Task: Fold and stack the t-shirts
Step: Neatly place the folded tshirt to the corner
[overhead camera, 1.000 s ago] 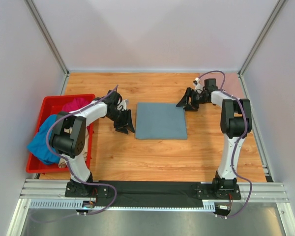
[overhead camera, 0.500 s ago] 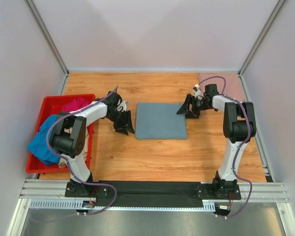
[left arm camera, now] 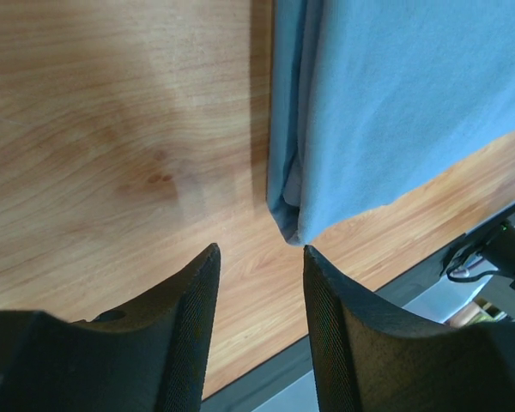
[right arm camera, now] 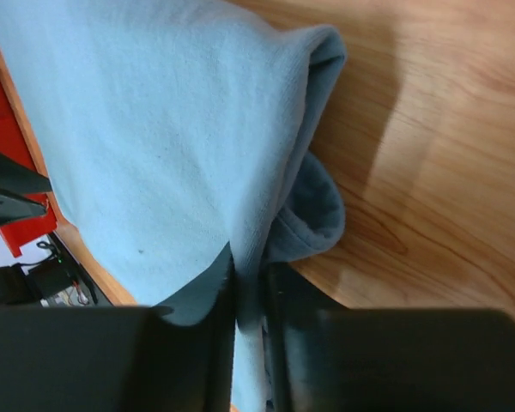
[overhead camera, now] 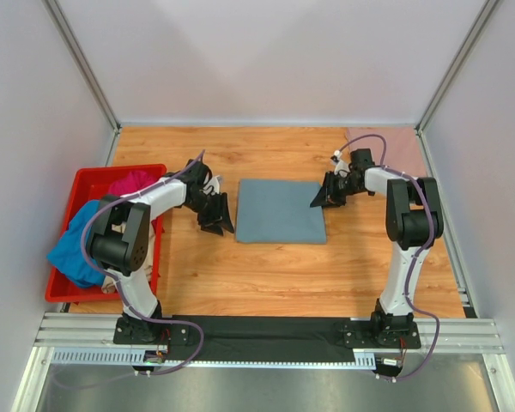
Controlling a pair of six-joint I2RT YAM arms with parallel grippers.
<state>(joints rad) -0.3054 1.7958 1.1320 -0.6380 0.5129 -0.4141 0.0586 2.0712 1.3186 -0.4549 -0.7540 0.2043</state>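
Right wrist: right gripper (right arm camera: 250, 279) clamped on the folded grey-blue t-shirt (right arm camera: 154, 129) at its edge. Left gripper (left arm camera: 259, 257) jaws apart, holding nothing, just beside shirt corner on tabletop (left arm camera: 112, 129).

Soft matt cloth of the grey-blue t-shirt (overhead camera: 281, 210), smooth faintly sheened wood-grain table (overhead camera: 266, 275), glossy red plastic bin (overhead camera: 112, 170), grainy matt black plastic left gripper (left arm camera: 259, 253), dull silver metal rail (overhead camera: 77, 330).
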